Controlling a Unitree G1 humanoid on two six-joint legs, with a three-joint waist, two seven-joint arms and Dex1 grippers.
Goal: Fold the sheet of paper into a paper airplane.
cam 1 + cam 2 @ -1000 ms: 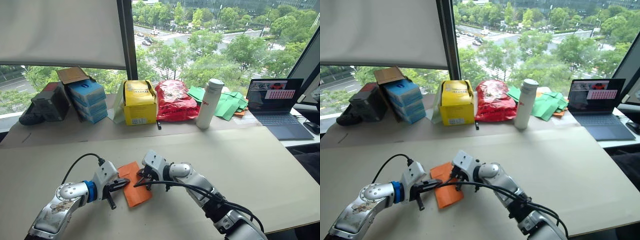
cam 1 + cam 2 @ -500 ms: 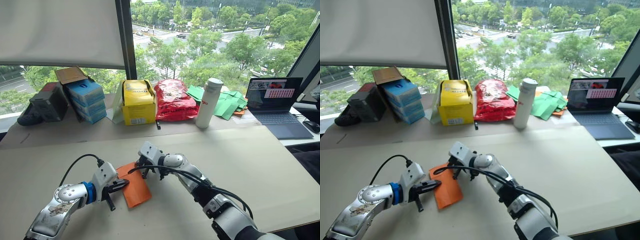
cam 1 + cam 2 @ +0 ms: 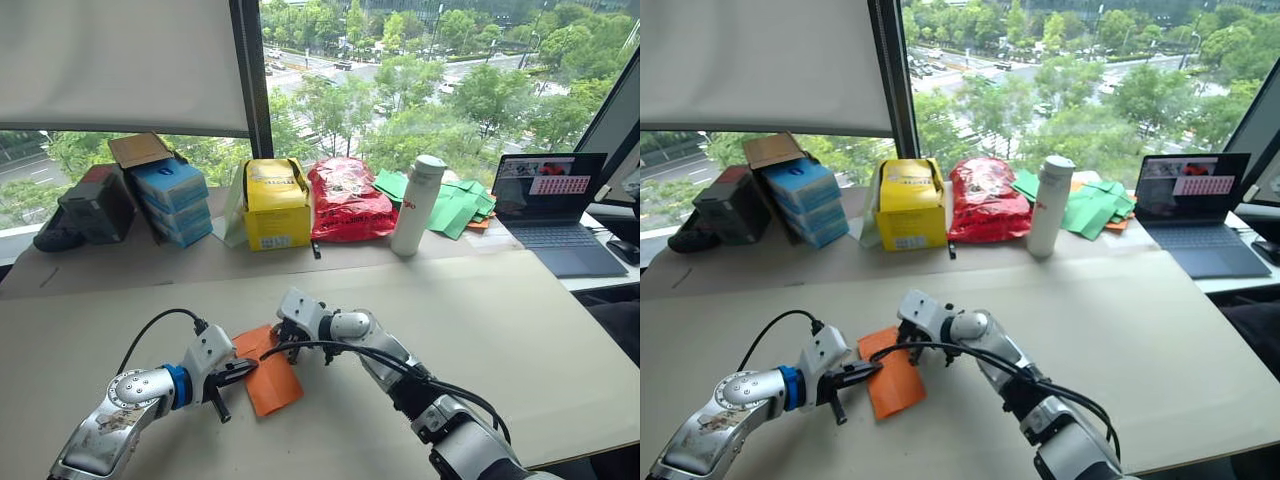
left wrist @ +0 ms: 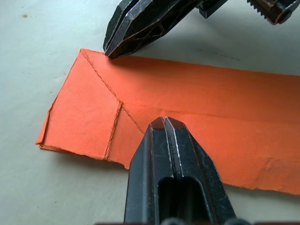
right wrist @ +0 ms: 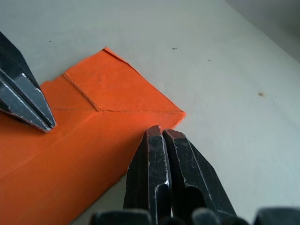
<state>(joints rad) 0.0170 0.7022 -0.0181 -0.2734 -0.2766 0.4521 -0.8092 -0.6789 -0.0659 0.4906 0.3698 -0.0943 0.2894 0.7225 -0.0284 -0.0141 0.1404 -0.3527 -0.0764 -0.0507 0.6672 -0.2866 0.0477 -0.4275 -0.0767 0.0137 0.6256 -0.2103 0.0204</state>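
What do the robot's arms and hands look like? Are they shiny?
The arms are silvery grey metal, a little scuffed. The left arm wears a bright blue ring near its wrist. Black cables loop along both arms, and the right arm has thick ones. The left hand and the right hand each have two black pointed fingers with ridged sides.

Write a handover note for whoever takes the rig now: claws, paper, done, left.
Left claw: shut, tips pressing on the sheet of paper.
Right claw: shut, tips at the sheet's opposite edge.
Sheet lies flat on the table, a folded orange strip with creased corner flaps.
Done: first folds.
Left: no wings yet, so the wing folds and final shaping.
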